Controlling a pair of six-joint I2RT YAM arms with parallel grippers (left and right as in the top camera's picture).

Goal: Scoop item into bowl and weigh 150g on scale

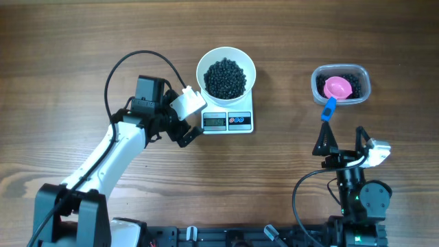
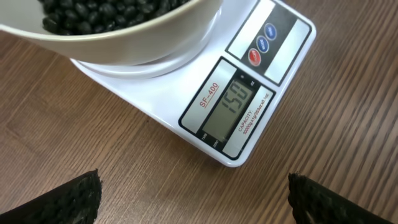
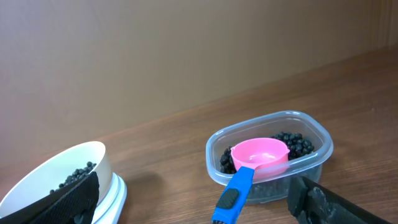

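Overhead view: the white bowl (image 1: 201, 68) was seated on the platform of the kitchen scale (image 1: 244, 110), leaving the display strip at the near edge uncovered so that it could be read. The black beans (image 1: 226, 77) were heaped inside the bowl, none seen spilled on the bench (image 1: 68, 41). The left gripper (image 2: 186, 202) was held just beside the scale's near-left corner with its fingers spread wide and nothing between them. It was angled so that its wrist camera looked straight at the display (image 2: 229, 107). The figure there appeared to be 150, though the last digit was not crisp. By that reading the weighing was judged to be at or very near target.

Well apart to the right, the clear plastic tub (image 1: 365, 77) was set with the remaining beans, and the pink scoop (image 1: 338, 88) lay in it — its blue handle (image 1: 329, 108) propped over the near rim, towards the right gripper (image 1: 341, 140). That gripper was likewise spread and empty, held short of the handle.

Nothing was seen between either gripper and its nearest object. The left arm's cable (image 1: 130, 62) looped behind it, clear of the bowl.
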